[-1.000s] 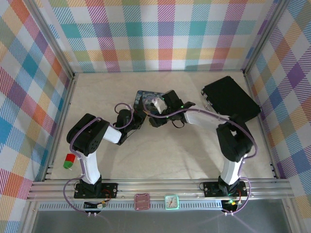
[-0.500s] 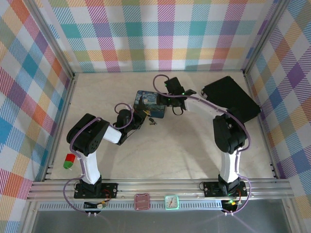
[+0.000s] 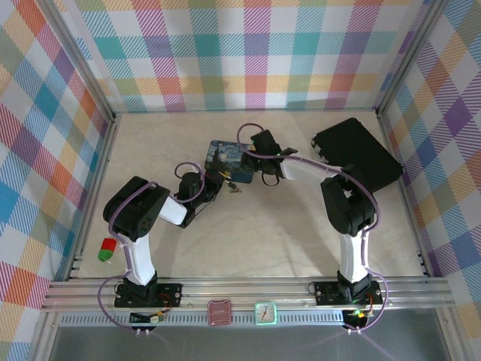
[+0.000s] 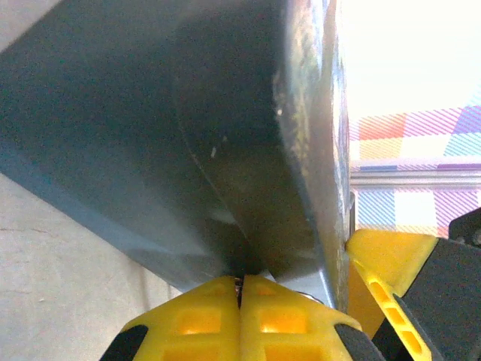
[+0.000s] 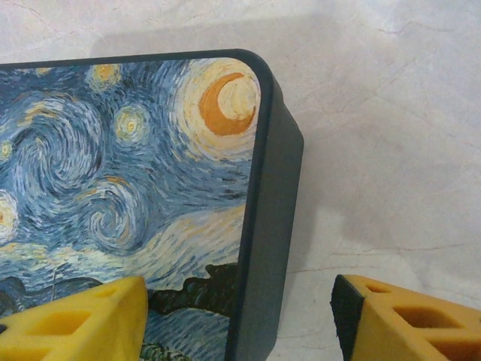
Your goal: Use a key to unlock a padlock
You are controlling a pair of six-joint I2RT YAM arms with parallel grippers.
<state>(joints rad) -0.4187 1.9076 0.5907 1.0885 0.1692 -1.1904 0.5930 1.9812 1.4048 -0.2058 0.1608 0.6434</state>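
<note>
Left tool (image 4: 240, 292) is pressed together against the tin (image 4: 150, 135) — holding the key or not, I cannot tell. The padlock (image 3: 235, 188) seems to lie on the surface (image 3: 301, 226) beside it. Right tool (image 5: 237, 304) is spread astride the tin's edge. Likely preparation — next, seat the key.
</note>
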